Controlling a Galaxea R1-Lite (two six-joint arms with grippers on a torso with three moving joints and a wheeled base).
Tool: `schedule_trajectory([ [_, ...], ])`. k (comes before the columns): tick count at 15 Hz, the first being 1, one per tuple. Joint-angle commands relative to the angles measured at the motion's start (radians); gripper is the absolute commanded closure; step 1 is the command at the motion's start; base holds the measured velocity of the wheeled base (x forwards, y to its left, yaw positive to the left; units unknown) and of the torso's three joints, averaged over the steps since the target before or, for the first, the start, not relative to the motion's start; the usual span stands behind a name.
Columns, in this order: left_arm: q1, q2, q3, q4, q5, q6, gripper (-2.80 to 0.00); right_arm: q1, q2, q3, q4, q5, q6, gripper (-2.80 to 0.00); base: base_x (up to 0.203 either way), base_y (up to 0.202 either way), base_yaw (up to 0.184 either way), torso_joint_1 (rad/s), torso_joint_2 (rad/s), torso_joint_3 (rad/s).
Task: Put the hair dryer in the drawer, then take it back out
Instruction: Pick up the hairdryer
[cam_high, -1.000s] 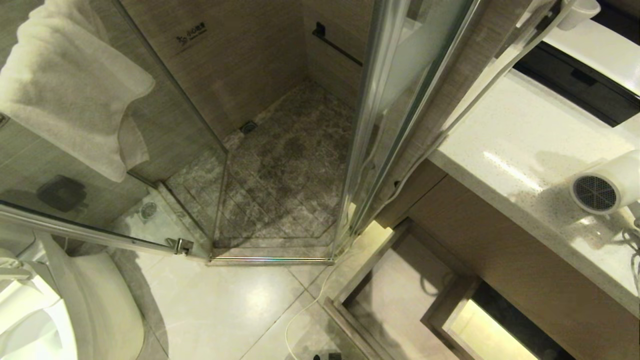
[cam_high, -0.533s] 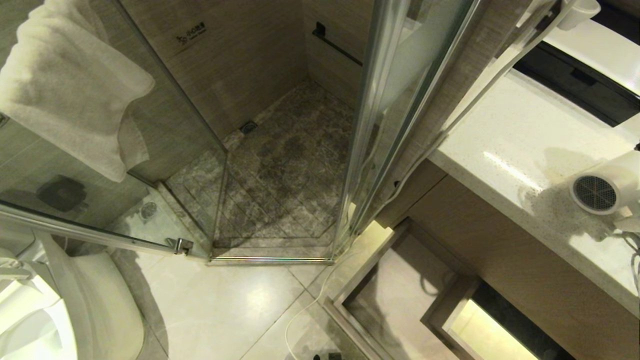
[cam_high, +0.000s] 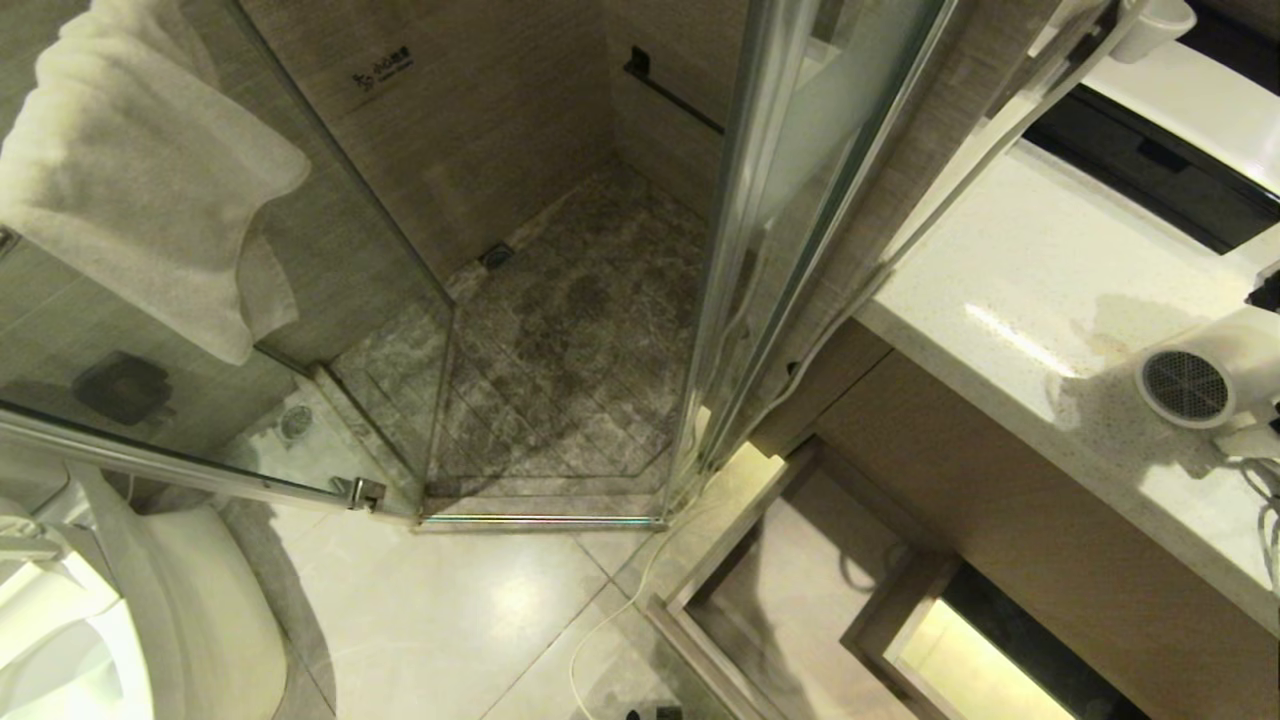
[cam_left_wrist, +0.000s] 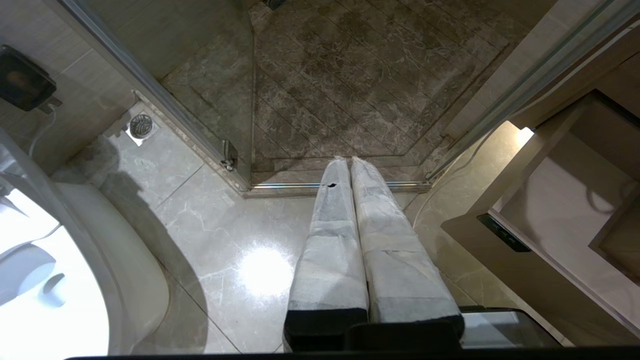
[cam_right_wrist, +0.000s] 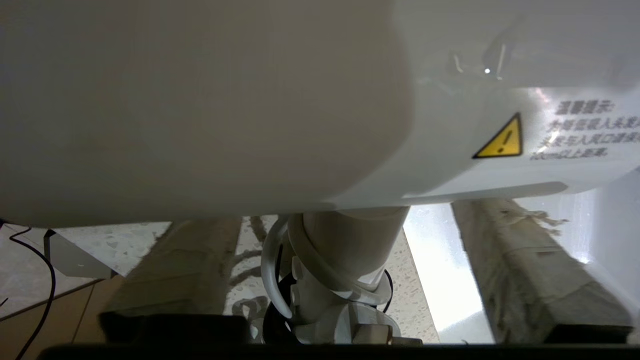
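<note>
Speckled white counter (cam_high: 1020, 290) bears the white, grey-grilled hair dryer (cam_high: 1205, 375), right jaws parted astride its handle.

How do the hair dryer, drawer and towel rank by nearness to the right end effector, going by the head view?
1. Hair dryer: on the counter, straddled by the right end effector.
2. Drawer: open, below the counter.
3. Towel: hanging far left.

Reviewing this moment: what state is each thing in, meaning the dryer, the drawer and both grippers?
hair dryer: lying on the countertop, not gripped yet.
drawer: pulled open, no dryer inside.
right gripper: open, fingers either side of the dryer's handle.
left gripper: shut, parked above the floor.
</note>
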Motion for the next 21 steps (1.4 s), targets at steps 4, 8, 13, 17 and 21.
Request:
schedule_trajectory([
  [4,0.0,0.0,0.002,0.0,0.0,0.0,0.0,0.0,-0.007,0.008,0.002,0.001,-0.004,0.0,0.0,0.0,0.0,0.0,0.0,0.0],
  [8,0.0,0.0,0.002,0.0,0.0,0.0,0.0,0.0,-0.05,0.02,0.008,0.005,-0.003,0.0,0.0,0.0,0.0,0.0,0.0,0.0],
  [13,0.0,0.0,0.001,0.0,0.0,0.0,0.0,0.006,-0.133,0.043,0.008,0.044,-0.003,0.0,0.0,0.0,0.0,0.0,0.0,0.0],
  [17,0.0,0.0,0.002,0.0,0.0,0.0,0.0,0.009,-0.185,0.058,0.009,0.049,-0.005,0.0,0.0,0.0,0.0,0.0,0.0,0.0],
  [21,0.0,0.0,0.002,0.0,0.0,0.0,0.0,0.015,-0.263,0.107,0.002,0.049,-0.005,0.0,0.0,0.0,0.0,0.0,0.0,0.0],
])
